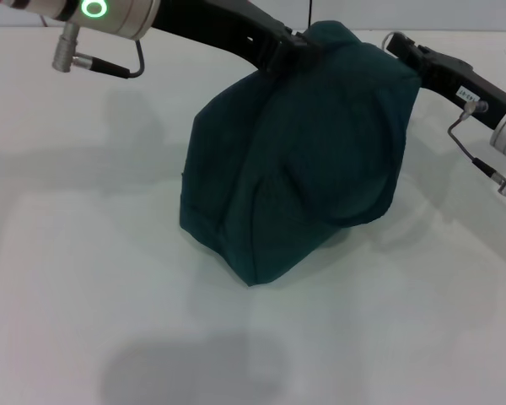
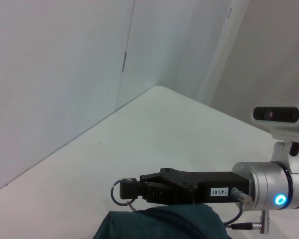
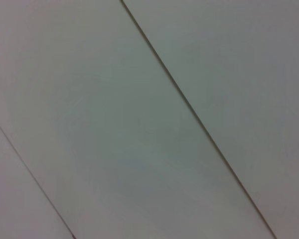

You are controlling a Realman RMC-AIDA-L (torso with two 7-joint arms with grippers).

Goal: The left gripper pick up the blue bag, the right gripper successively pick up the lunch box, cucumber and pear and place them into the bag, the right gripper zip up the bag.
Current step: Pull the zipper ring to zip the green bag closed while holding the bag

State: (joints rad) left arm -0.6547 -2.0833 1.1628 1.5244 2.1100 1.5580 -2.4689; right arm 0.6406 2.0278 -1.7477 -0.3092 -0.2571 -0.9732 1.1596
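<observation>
Gripping the blue bag (image 1: 299,160) top: left end effector (image 1: 297,46). Right end effector (image 2: 132,191) closed on ring zipper pull (image 2: 122,190); table (image 1: 84,253) beneath.

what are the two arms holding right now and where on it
Both hold the blue bag near its top. The right end effector pinches the ring zipper pull. The left end effector grips the top edge, its fingertips hidden by fabric.
</observation>
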